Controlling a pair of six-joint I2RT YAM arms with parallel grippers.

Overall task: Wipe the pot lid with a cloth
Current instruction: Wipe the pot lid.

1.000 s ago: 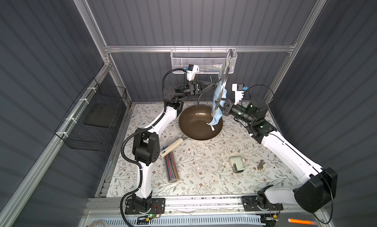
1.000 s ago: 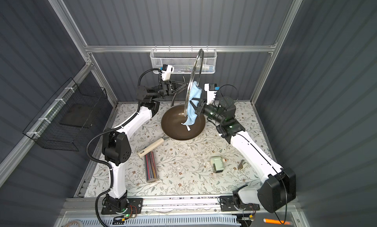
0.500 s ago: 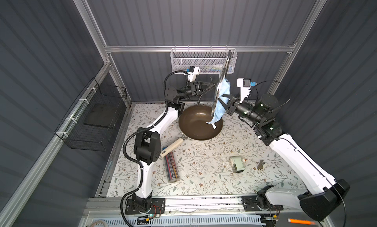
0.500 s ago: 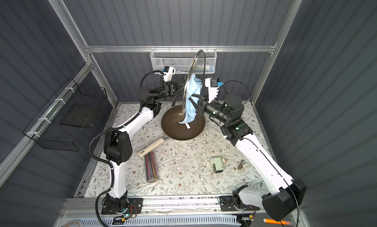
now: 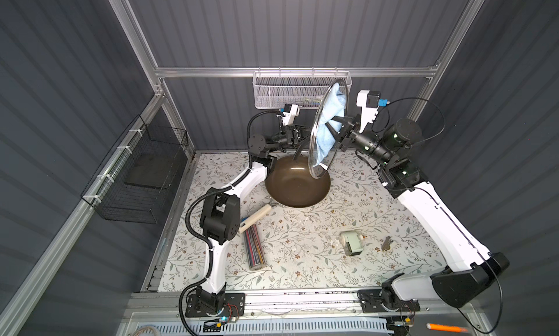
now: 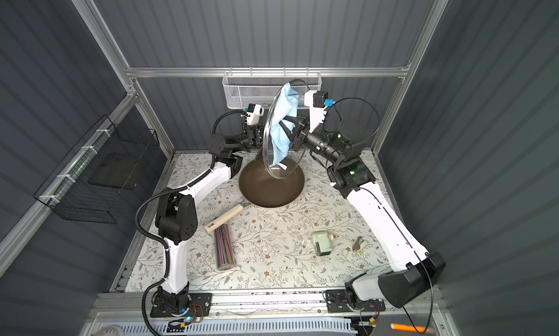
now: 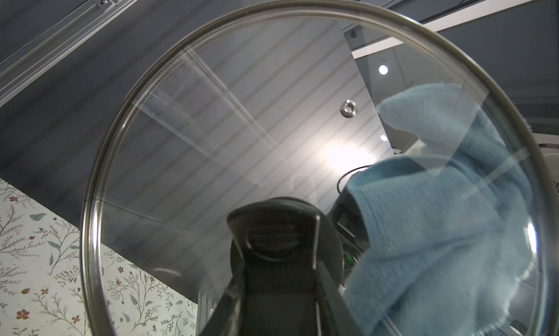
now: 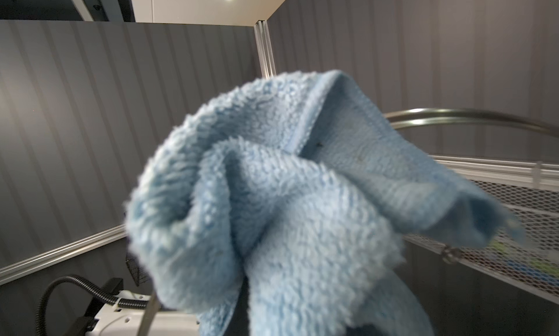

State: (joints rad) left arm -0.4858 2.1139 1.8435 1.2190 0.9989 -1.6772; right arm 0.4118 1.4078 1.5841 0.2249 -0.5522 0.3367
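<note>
pot lid [image 5: 316, 151]: held on edge above the dark pan [image 5: 298, 186], between the two grippers.
left gripper [image 5: 299, 136]: jaws clamped on the lid's black handle [image 7: 281, 237].
right gripper [image 5: 332, 124]: jaws tight on the cloth [image 5: 328, 117].
key relation: cloth presses the lid's handle-free face, straight ahead of the right jaws, from near the upper rim almost to the lower rim; bare glass lies beside it.
</note>
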